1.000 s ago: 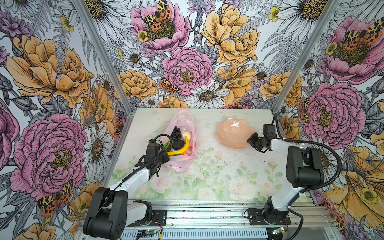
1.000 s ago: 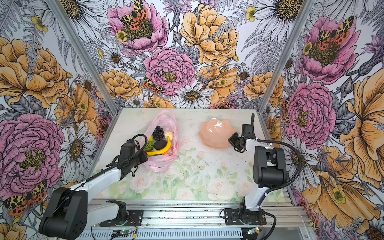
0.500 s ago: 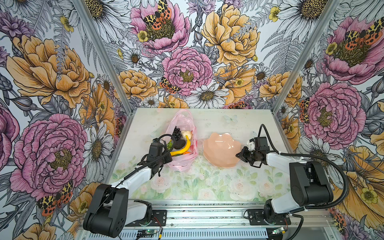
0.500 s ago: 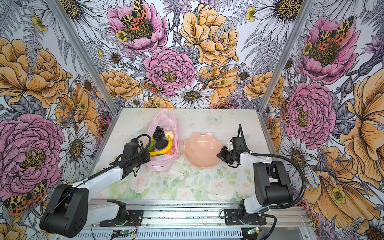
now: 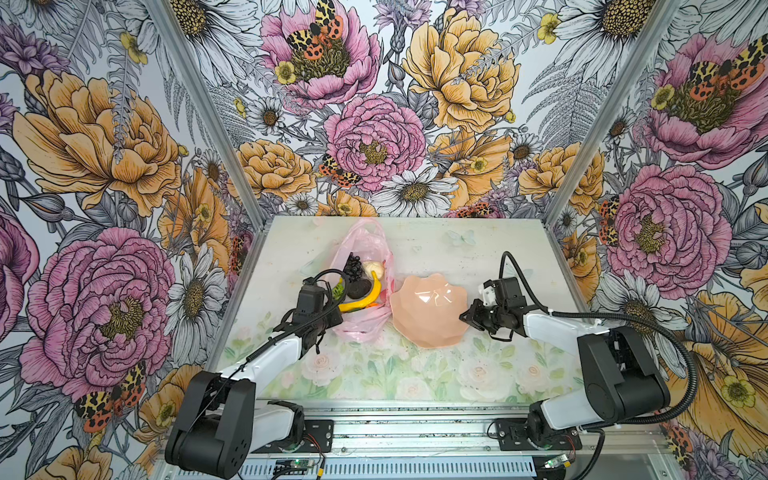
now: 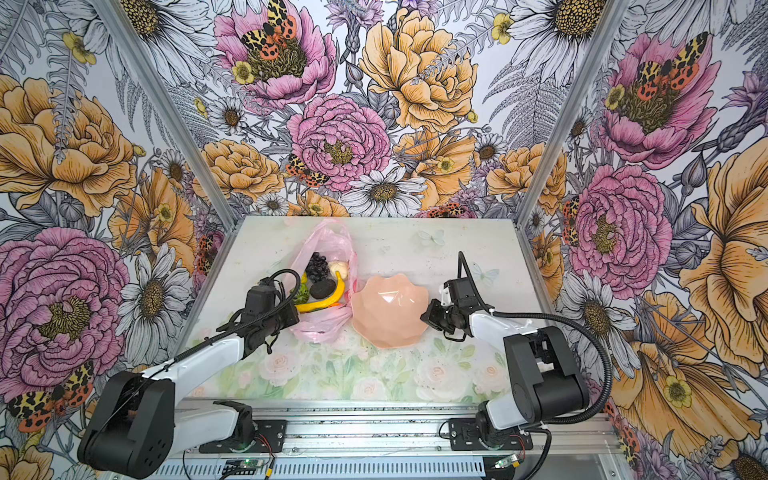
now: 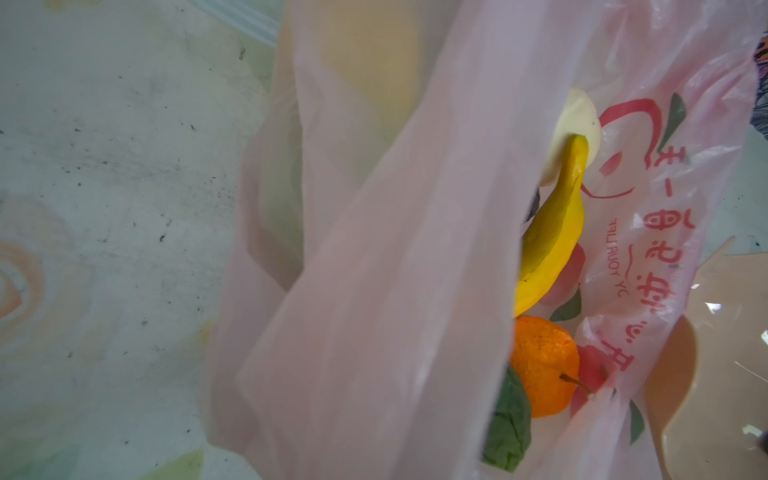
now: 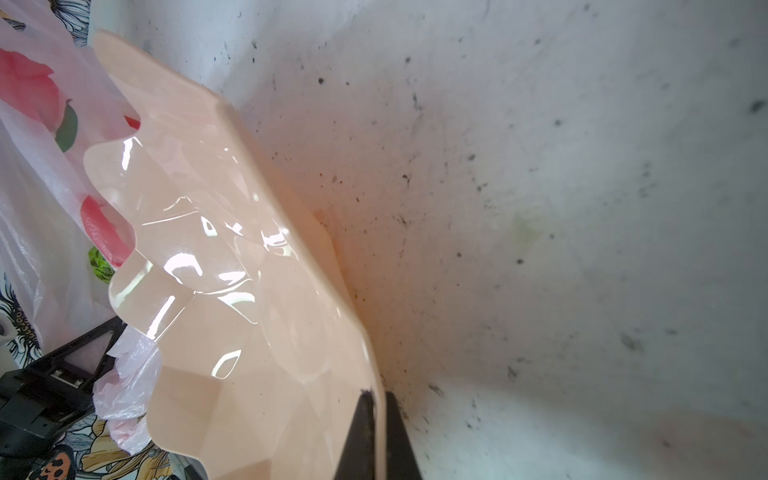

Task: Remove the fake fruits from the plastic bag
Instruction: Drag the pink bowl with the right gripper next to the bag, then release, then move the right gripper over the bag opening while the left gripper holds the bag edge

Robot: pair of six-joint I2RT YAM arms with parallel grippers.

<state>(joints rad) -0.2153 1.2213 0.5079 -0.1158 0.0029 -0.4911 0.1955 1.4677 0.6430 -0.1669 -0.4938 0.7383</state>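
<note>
- Right now your left pincer [image 5: 327, 323] sits at the left edge of the bag [image 5: 363, 327], low over the table [image 5: 415, 374].
- It is closed. In its wrist view pink film stretches across the lens and hides the fingers, so it looks pinched on the bag.
- Your right pincer [image 8: 377, 419] is clamped on the rim of the bowl [image 8: 232, 291], on the side away from the bag, with the rim between the two fingers.
- In both top views the bowl sits just right of the bag, with its rim touching the film. You cannot tell whether its base is on the table.
- The bag lies on the table left of centre, with one loop handle pointing to the back wall.
- Inside its open mouth the banana [image 5: 366, 296] curves across the middle.
- The grapes [image 5: 354, 268] and a cream lump [image 5: 372, 267] lie behind it.
- The orange [image 7: 540, 365] lies by the banana's near end, and a green ball [image 6: 300, 294] is next to your left pincer.
</note>
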